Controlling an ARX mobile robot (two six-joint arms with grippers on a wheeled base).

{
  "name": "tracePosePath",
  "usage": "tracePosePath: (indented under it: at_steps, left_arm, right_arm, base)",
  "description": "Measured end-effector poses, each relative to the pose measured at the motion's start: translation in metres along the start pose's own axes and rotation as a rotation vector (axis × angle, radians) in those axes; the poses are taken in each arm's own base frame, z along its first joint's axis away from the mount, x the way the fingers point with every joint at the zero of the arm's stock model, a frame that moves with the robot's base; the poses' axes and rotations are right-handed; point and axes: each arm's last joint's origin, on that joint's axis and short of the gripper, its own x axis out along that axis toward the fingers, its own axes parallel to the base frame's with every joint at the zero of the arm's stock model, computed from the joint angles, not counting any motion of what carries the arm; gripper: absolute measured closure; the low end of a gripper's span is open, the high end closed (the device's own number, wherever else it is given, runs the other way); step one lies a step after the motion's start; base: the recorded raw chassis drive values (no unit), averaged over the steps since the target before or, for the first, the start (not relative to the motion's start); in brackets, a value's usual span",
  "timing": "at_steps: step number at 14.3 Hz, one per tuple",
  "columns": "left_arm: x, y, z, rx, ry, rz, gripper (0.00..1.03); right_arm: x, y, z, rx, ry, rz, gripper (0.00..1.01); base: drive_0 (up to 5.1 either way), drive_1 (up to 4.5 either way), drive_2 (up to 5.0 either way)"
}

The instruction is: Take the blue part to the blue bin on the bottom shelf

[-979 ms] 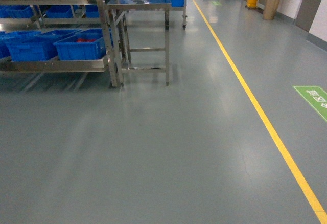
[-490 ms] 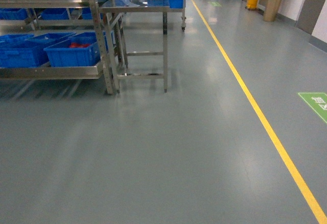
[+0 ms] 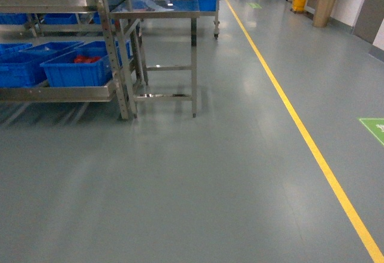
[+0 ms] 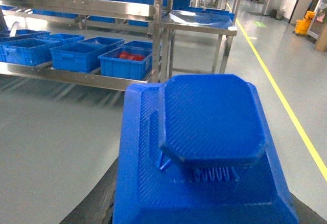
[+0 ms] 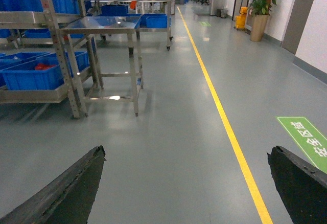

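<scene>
Filling most of the left wrist view, the blue part (image 4: 209,147) sits right under the camera, a ribbed dark-blue block with an octagonal raised top; black gripper (image 4: 202,203) edges show at its lower left and lower right, so the left gripper looks clamped on the blue part, though its fingertips are hidden; in the right wrist view the right gripper (image 5: 186,188) stands wide apart, its two black fingers (image 5: 66,191) at the lower corners with bare grey floor (image 5: 168,147) between them; the head view shows neither arm; at its left the bottom shelf (image 3: 57,92) of the steel rack carries blue bins (image 3: 78,68), the nearest holding red pieces (image 3: 87,59); just right of the rack stands a steel counter (image 3: 162,5) on thin legs; a yellow line (image 3: 300,131) runs along the floor to the right.
</scene>
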Motion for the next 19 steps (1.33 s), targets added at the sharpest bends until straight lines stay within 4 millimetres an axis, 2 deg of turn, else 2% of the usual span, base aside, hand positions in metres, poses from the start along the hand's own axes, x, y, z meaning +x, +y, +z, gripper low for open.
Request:
tracePosePath:
  at_steps: [19]
  left_arm:
    - [0.0,0.0,0.0003,-0.001,-0.002,0.0,0.6]
  right_arm:
    - [0.0,0.0,-0.0001,0.0,0.001,0.0,0.03]
  base:
    - [0.0,4.17,-4.2]
